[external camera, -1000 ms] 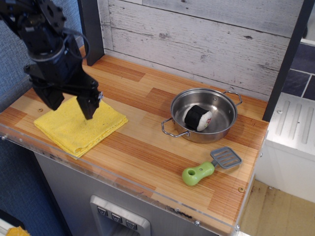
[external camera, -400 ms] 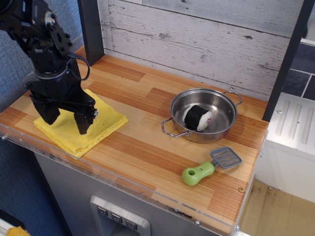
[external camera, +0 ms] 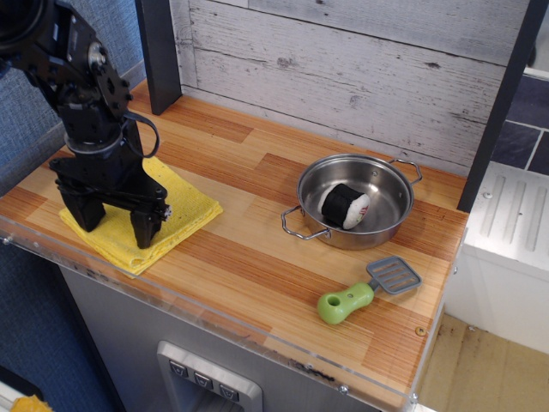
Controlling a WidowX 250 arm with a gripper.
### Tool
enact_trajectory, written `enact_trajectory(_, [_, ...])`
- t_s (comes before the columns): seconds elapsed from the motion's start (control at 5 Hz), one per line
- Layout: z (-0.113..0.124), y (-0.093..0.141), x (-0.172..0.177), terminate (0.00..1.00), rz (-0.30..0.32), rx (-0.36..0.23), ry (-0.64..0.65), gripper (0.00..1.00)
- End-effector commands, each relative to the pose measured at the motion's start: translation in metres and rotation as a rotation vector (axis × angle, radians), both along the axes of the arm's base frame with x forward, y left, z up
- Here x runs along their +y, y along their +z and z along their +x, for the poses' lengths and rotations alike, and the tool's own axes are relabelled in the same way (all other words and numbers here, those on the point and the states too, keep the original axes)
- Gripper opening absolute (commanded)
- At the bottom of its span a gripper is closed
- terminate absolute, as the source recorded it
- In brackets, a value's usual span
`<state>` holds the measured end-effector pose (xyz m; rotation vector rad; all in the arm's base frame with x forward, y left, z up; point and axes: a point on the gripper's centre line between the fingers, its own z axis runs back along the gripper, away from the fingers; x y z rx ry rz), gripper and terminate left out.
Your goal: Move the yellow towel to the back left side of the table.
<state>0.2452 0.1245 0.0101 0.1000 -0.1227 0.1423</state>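
A: Whitewashed plank wall backs the table (external camera: 257,249), a striped wooden counter with a clear plastic front edge. State of the end effector?

B: Gripper (external camera: 110,225) is spread apart, fingers straddling the yellow towel (external camera: 184,204) directly beneath, at the front left.

A: Risk?

B: Closing may pinch only the top layer, so the towel unfolds or drags. To its right, well apart: pan (external camera: 356,202), green spatula (external camera: 367,290).

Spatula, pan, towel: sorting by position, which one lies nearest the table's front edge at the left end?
The yellow towel, under the open gripper; the steel pan and green-handled spatula sit toward the right.
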Motion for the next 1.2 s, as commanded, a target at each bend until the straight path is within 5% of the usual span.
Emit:
enact_trajectory(0.0, [0.019,0.001,-0.007,0.00,0.003,-0.033,-0.030,1.00])
enact_trajectory(0.6, [0.106,0.018,-0.016,0.00,0.004,-0.135,-0.091,1.00])
enact_trajectory(1.0, [0.133,0.034,-0.012,0.00,-0.006,-0.183,-0.090,1.00])
